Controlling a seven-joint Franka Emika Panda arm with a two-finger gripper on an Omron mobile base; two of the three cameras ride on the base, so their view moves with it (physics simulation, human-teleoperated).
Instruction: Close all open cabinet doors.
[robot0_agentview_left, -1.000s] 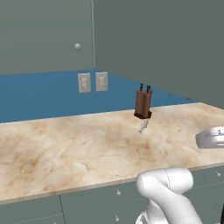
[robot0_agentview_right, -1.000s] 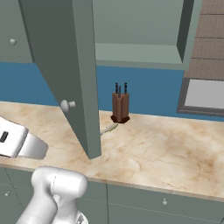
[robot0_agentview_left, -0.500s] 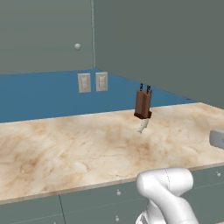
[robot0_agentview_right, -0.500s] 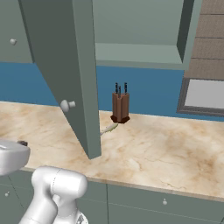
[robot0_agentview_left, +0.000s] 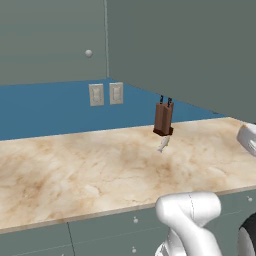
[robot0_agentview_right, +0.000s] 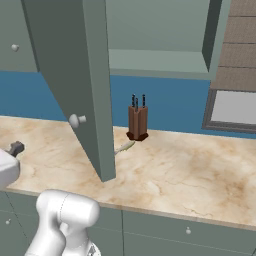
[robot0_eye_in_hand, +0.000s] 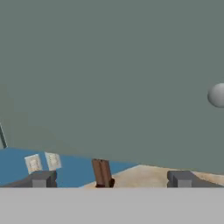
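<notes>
- Closed cabinet door (robot0_agentview_left: 50, 40): mounted on the wall above the left rear edge of the surface (robot0_agentview_left: 75, 170). It sits flush with the wall units, its round knob at the lower right corner. No action appears needed here.
- Open cabinet door (robot0_agentview_right: 75, 85): swung out over the front left part of the surface, edge-on to the wall, its lower corner hanging just above the front edge. The pale knob (robot0_agentview_right: 76, 120) sits near the lower corner of the free side.
- Handling, as a judgement: the panel is a rigid, flat, hinged board. It should swing freely and not flex. The face is smooth and offers no grip, so a flat push on the broad face near the free edge, far from the hinge, should need the least force. The knob is small and round and likely to slip.
- Open cabinet interior (robot0_agentview_right: 160, 30): the visible part of the shelf holds nothing.
- Knife block (robot0_agentview_right: 137, 122): stands at the rear of the surface and holds dark-handled knives. A small pale object lies just in front of it.
- Pincer (robot0_eye_in_hand: 109, 183): fingers spread apart, holding nothing, facing the door's broad face with the knob off to the right.
</notes>
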